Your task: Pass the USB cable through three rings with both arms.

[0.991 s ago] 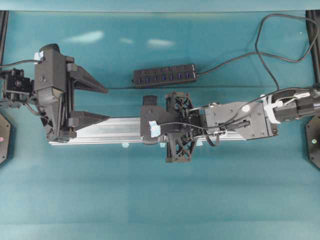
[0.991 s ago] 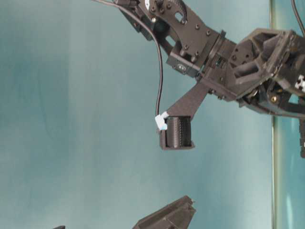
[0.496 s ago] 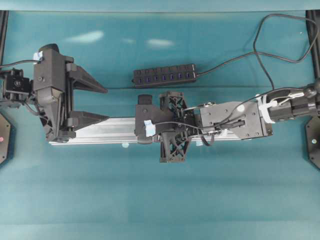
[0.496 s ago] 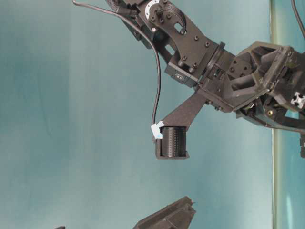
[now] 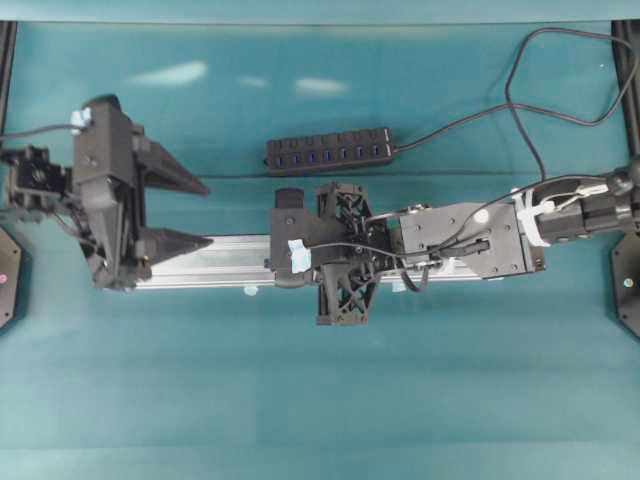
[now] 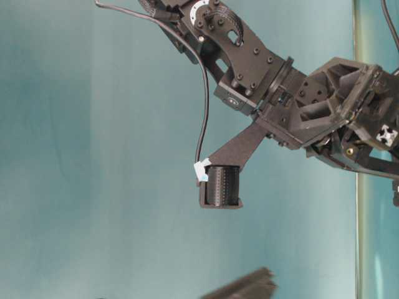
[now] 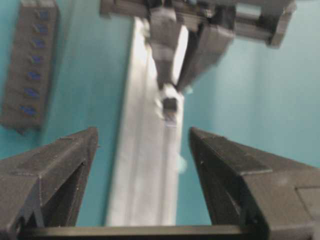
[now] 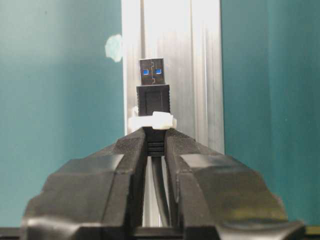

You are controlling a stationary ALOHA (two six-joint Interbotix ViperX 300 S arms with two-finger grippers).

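The right gripper (image 8: 156, 145) pinches the USB cable (image 8: 153, 102) just behind its plug, which pokes through a white ring (image 8: 156, 121) over the rail (image 8: 200, 75) toward twelve o'clock, while the left gripper (image 7: 142, 150) gapes wide and empty astride the blurred rail; no readable writing shows.

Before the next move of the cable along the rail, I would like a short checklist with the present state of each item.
1. Right end effector shut on the USB cable behind its plug: ok.
2. Plug passed through a ring: ok, one whitish loop sits around it.
3. Plug lined up along the rail: ok.
4. Left end effector open to receive: ok.
5. Left end effector close to the plug: not ok, a gap remains.
6. Other two rings threaded: cannot tell.
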